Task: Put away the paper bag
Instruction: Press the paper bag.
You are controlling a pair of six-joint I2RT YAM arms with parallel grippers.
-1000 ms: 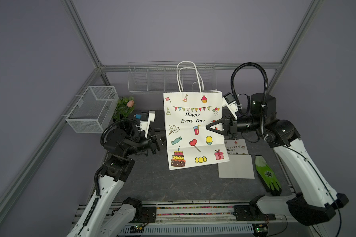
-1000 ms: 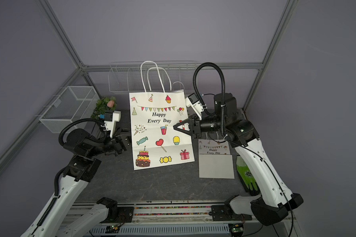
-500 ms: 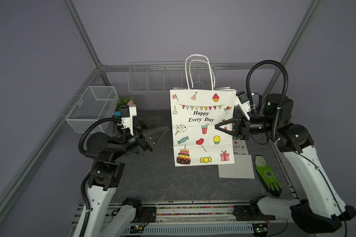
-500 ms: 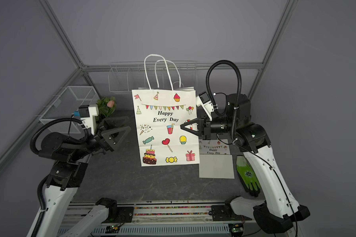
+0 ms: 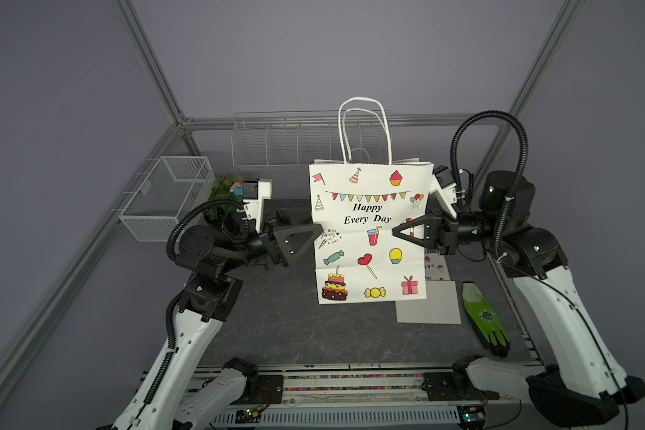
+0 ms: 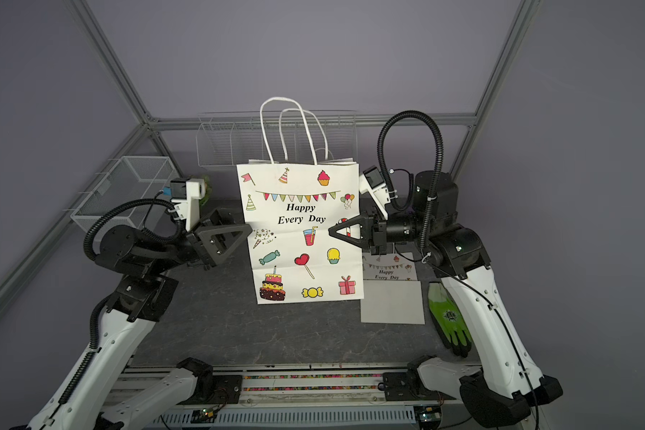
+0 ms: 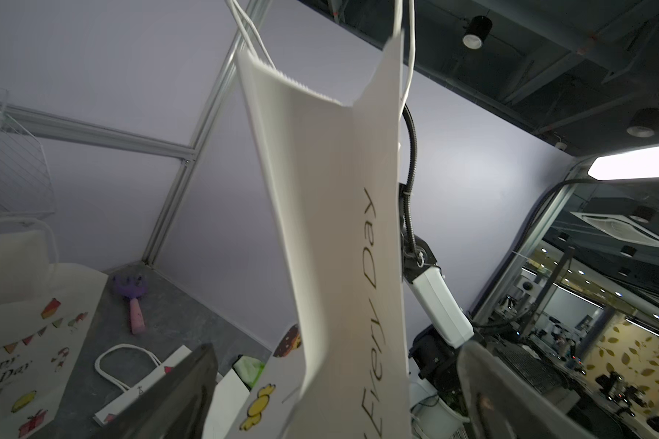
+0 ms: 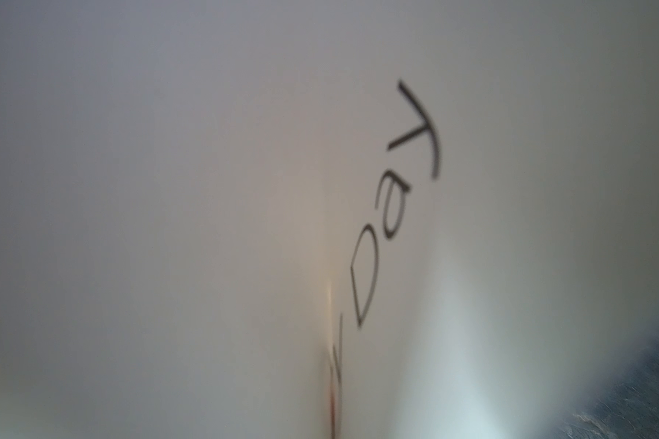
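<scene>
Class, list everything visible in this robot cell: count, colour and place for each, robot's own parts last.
Table: 1, dark grey, underneath.
Bag: 1, white printed, upright, centre.
Other bags: at least 2, white printed, on table.
Glove: 1, green-black, table's right edge.
Sheet: 1, grey, beside glove.
Brush: 1, purple-pink, near a back corner.
Plant: 1, green, back left.
Basket: 1, white mesh, left frame.
Rack: 1, white wire, back wall.
Left gripper: 1, black, open around bag's left edge.
Right gripper: 1, black, shut on bag's right edge.
</scene>
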